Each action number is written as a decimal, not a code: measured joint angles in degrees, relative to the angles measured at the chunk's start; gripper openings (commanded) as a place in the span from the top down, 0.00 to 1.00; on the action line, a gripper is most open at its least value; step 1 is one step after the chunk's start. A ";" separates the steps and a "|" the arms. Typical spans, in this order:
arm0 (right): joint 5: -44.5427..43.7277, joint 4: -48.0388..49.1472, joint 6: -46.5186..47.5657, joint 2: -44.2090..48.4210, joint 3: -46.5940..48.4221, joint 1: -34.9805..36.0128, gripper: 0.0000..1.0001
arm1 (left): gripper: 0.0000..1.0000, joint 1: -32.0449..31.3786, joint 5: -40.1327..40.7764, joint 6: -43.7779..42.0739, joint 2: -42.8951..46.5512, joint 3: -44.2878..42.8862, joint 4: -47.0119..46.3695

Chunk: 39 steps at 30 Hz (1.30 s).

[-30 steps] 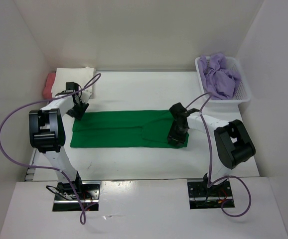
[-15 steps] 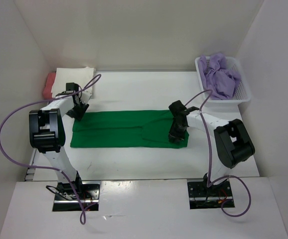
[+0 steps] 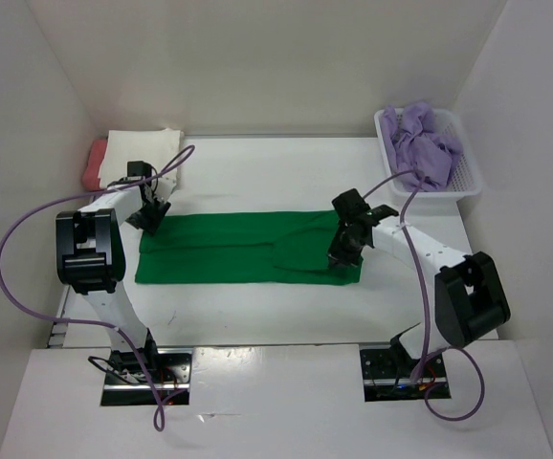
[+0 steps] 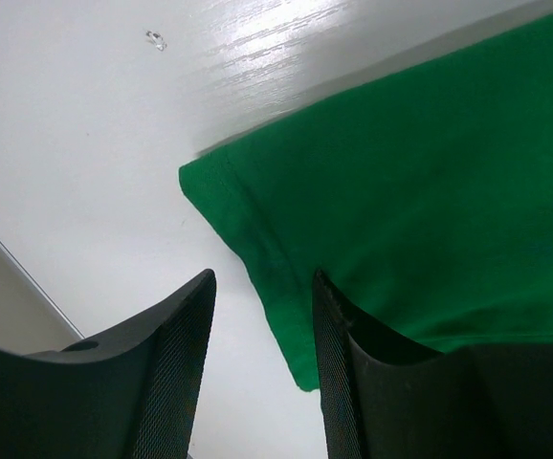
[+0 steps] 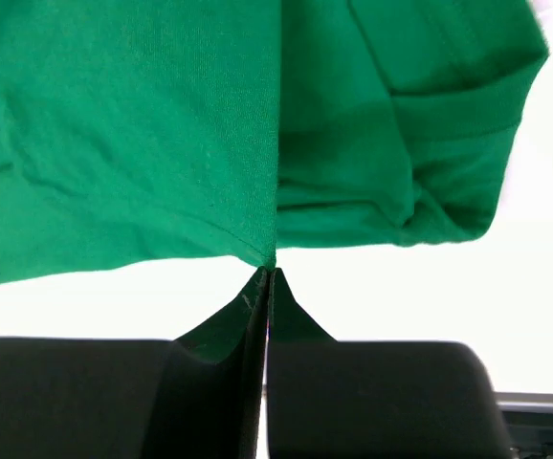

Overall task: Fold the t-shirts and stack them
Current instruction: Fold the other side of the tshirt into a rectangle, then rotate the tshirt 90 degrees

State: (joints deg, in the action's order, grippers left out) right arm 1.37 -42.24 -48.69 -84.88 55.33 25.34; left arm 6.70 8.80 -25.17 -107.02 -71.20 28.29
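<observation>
Two grippers engaging green t-shirt (image 3: 224, 251): right gripper (image 5: 269, 275) clamping right-end hem; left gripper (image 4: 260, 287) straddling far-left corner, jaws apart. Likely left needing grip first, then lifting level.

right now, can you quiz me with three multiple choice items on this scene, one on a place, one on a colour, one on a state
1. Where is the lavender t-shirt?
A) in the white basket
B) spread flat between the arms
C) folded at the near edge

2. What colour is the t-shirt spread flat?
A) salmon-red
B) green
C) cream

3. The right gripper is:
A) wide open
B) shut on the green t-shirt
C) shut on the basket rim

Answers:
1 A, it lies crumpled inside the basket at the far right.
2 B, the only shirt laid out flat is green.
3 B, the right wrist view shows the gripper pinched together on a green edge.
</observation>
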 measured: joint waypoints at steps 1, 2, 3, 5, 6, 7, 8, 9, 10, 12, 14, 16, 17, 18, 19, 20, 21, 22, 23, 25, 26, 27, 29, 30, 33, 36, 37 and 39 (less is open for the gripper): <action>0.33 -0.02 -0.17 0.55 -0.15 0.00 1.00 | 0.47 0.00 0.07 0.00 0.00 0.00 0.00; 0.79 -0.04 -0.37 0.85 -0.44 0.00 1.00 | 0.47 0.00 0.15 0.00 0.00 0.00 -0.02; 1.09 -0.04 -0.55 0.94 -0.90 0.00 1.00 | 0.47 0.00 0.20 0.00 0.00 0.00 -0.04; 1.95 0.02 -1.01 0.87 -2.38 0.00 0.89 | 0.47 0.00 0.37 -0.09 0.00 0.02 -0.11; 2.23 -0.02 -1.33 0.85 -3.04 0.00 0.87 | 0.47 0.00 0.44 -0.11 0.00 0.07 -0.24; 2.51 -0.07 -1.40 0.68 -3.58 -0.15 0.83 | 0.47 0.00 0.50 -0.11 0.00 0.07 -0.26; 2.64 -0.02 -1.40 0.33 -3.89 -0.46 0.71 | 0.47 0.00 0.55 -0.11 0.00 0.09 -0.33; 2.78 0.04 -1.29 -0.15 -4.04 -0.79 0.67 | 0.47 0.00 0.59 -0.11 0.00 0.09 -0.37; 2.82 0.17 -1.33 -0.63 -4.24 -1.31 0.65 | 0.47 0.00 0.61 -0.11 0.02 0.09 -0.44; 2.99 0.31 -0.98 -1.31 -4.79 -2.89 0.59 | 0.47 0.00 0.90 -0.11 0.02 0.09 -0.48; 2.86 0.17 -1.18 -1.16 -5.22 -4.00 0.51 | 0.47 0.00 1.16 -0.13 0.02 0.09 -0.50; 2.27 0.07 -1.77 -0.26 -5.27 -4.59 0.40 | 0.47 0.00 1.40 -0.13 0.24 0.09 -0.48; 2.01 0.07 -2.16 0.63 -5.29 -4.83 0.34 | 0.47 0.00 1.42 -0.13 0.48 0.09 -0.48; 1.73 0.07 -2.58 1.77 -5.35 -4.98 0.33 | 0.47 0.00 1.42 -0.11 0.85 0.09 -0.46; 1.42 0.09 -2.82 2.86 -5.53 -5.09 0.33 | 0.47 0.00 1.40 -0.11 1.36 0.09 -0.46; 1.16 0.09 -2.99 3.93 -5.66 -5.29 0.32 | 0.46 0.00 1.33 -0.11 2.05 0.09 -0.48; 0.85 0.15 -3.15 4.57 -5.86 -5.60 0.32 | 0.42 0.00 1.25 -0.07 2.71 0.04 -0.52; 0.61 0.20 -3.26 4.81 -5.99 -6.03 0.32 | 0.40 0.00 1.09 -0.02 3.32 -0.11 -0.66; 0.39 0.48 -3.39 4.66 -6.21 -6.43 0.32 | 0.39 0.00 0.76 0.02 3.80 -0.46 -0.85; 0.15 1.03 -3.58 3.48 -6.86 -7.48 0.32 | 0.39 -0.04 -0.11 0.00 4.00 -1.62 -1.44; 0.11 1.36 -3.65 2.56 -7.28 -8.13 0.32 | 0.39 -0.20 -0.31 -0.04 3.96 -2.16 -1.86; 0.11 1.84 -3.78 1.57 -7.76 -8.72 0.32 | 0.39 -0.33 -0.39 -0.04 3.76 -2.69 -2.34; -0.11 2.47 -3.96 -0.42 -8.39 -9.92 0.32 | 0.39 -0.61 0.00 -0.13 2.47 -3.87 -2.97; -0.11 3.02 -3.98 -1.40 -8.61 -10.62 0.32 | 0.39 -0.81 0.48 -0.22 1.14 -4.39 -3.87; 0.52 3.65 -3.41 -3.34 -8.68 -13.00 0.48 | 0.39 -1.14 2.34 -0.46 -3.13 -4.28 -5.64; 1.09 4.00 -2.08 -4.52 -8.13 -14.64 0.78 | 0.39 -1.57 3.87 -1.16 -4.09 -3.45 -7.28; 1.33 4.11 -1.51 -5.22 -7.67 -14.91 0.91 | 0.37 -1.62 4.24 -1.57 -3.76 -2.89 -7.78; 2.19 4.07 -0.48 -7.02 -6.10 -15.13 1.00 | 0.37 -1.60 4.68 -1.92 -2.62 -1.05 -8.72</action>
State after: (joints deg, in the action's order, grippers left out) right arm 3.55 -38.17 -49.17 -91.90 49.23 10.22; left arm 5.10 13.47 -27.09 -109.65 -72.25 19.57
